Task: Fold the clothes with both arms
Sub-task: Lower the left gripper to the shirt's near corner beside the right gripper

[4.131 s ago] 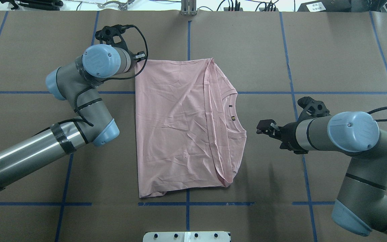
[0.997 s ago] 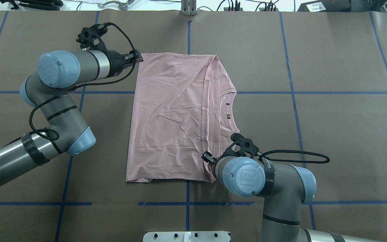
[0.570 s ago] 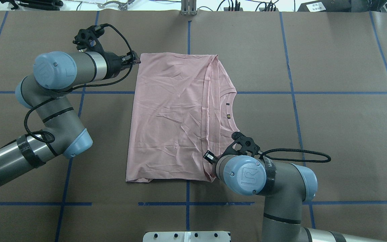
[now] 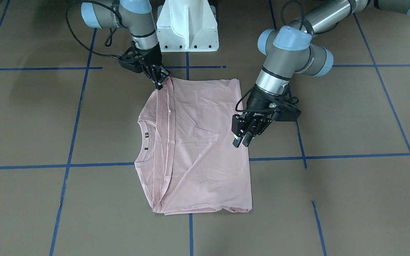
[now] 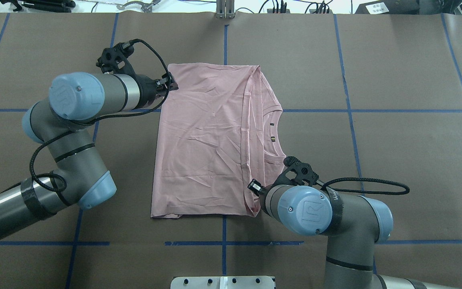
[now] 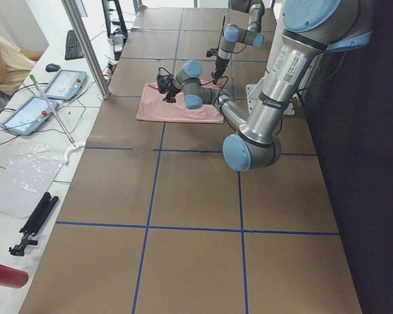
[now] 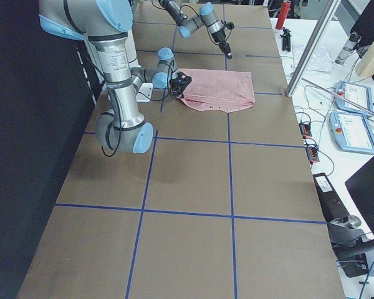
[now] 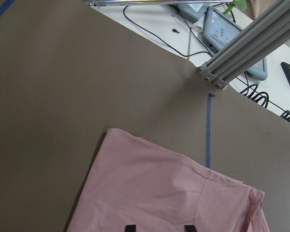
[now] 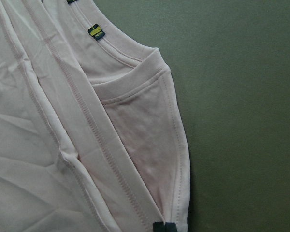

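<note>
Pose: right gripper [image 4: 159,82] angled down, pinched on T-shirt [image 4: 198,142] corner nearest robot-side edge; left gripper [image 4: 240,142] above hem, parted, empty.

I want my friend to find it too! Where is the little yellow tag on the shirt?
On the big brown table lies one pink T-shirt. Look along its ribbed collar, on the side of the right arm: the yellow tag sits just inside it. The other tag next to it is dark, not yellow.
</note>
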Available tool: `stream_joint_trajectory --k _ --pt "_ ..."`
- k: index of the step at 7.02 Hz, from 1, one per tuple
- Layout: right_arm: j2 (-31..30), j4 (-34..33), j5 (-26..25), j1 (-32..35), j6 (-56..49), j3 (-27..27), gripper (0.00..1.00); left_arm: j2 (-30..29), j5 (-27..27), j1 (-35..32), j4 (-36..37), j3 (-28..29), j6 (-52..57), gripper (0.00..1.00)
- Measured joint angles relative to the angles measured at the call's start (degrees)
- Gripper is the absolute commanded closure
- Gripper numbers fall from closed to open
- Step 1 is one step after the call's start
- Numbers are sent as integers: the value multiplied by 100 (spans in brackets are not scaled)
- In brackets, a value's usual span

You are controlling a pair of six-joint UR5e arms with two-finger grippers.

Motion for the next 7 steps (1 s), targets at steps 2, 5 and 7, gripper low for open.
stream_joint_trajectory --k 2,5,7 --pt "-102 0 14 -13 0 101 100 542 406 599 217 -539 -505 46" --pt "-132 0 16 -27 0 136 100 1127 770 1509 1958 -1614 -1144 38" --pt "-134 5 16 -31 0 141 100 1121 521 1807 2497 -1782 -1409 38"
